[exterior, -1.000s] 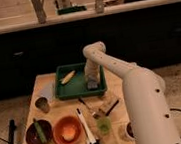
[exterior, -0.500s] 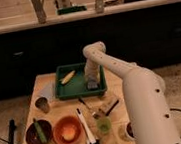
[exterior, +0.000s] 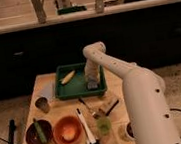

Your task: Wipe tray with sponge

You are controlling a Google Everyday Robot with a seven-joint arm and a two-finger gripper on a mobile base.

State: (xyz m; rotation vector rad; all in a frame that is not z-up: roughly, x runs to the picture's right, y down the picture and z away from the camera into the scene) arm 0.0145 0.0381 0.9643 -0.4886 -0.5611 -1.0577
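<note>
The dark green tray (exterior: 67, 93) sits at the back of the wooden table. A yellow corn-like item (exterior: 67, 77) lies in its left half. My gripper (exterior: 92, 84) reaches down into the tray's right half, at the end of the white arm. A small pale blue-grey sponge (exterior: 93, 86) sits under the gripper's tip, against the tray floor.
In front of the tray are a metal cup (exterior: 42, 104), a dark bowl (exterior: 38, 134) holding a green item, an orange bowl (exterior: 67, 131), a white-handled brush (exterior: 86, 130), a green cup (exterior: 103, 125) and a small tan block (exterior: 109, 104). A dark counter wall stands behind the table.
</note>
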